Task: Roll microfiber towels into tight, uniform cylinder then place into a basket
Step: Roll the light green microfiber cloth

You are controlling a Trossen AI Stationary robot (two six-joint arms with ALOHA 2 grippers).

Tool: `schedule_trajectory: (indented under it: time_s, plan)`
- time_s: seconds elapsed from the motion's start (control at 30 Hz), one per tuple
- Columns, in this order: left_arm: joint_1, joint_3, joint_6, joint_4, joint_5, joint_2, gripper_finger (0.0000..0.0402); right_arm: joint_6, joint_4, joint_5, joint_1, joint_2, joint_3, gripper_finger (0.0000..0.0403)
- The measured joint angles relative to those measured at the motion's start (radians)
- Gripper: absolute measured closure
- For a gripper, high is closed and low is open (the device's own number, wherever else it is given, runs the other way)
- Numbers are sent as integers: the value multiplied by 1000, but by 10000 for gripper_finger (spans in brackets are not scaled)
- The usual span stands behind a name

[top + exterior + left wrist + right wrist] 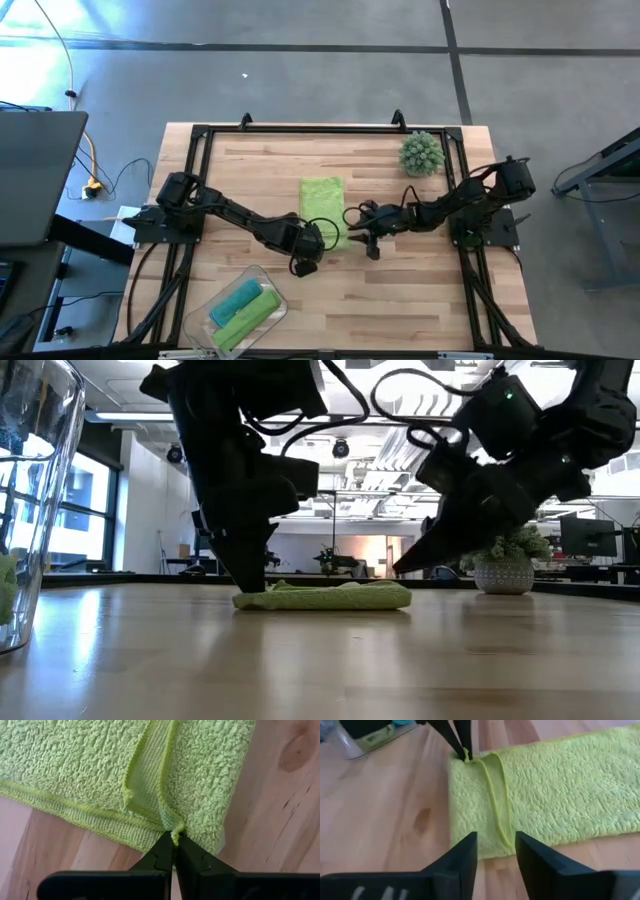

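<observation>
- Your left hand (pixel 175 840) is closed, pinching the near corner hem of the lime green towel (pixel 322 200) lying flat mid-tabletop (pixel 420 290).
- Your right hand (pixel 495 855) hovers open over the same end.
- That thin pinch could slip, leaving a loose, crooked roll.

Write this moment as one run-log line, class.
left tool: shut on lime towel corner | right tool: open, at towel's edge | basket: two rolled towels inside

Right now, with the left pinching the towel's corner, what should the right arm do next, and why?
Probably close the right gripper on the near edge of the lime green towel. Its fingers stand open at that edge, while the left gripper already pinches the other corner, so both could start the roll evenly.
</observation>
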Motion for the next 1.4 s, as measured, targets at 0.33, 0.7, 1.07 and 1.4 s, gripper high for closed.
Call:
schedule_trajectory:
  time_s: [0.33,0.7,1.07,1.4]
  plan:
    - [0,0,8,10,-3,2,400,-3,4,15,66,0,0,268]
    - [2,0,18,46,30,3,384,-47,64,26,66,67,0,268]
    - [1,47,130,-45,39,8,348,-56,56,24,66,66,0,268]
    - [0,229,205,-356,57,7,306,-46,-24,21,77,58,74,268]
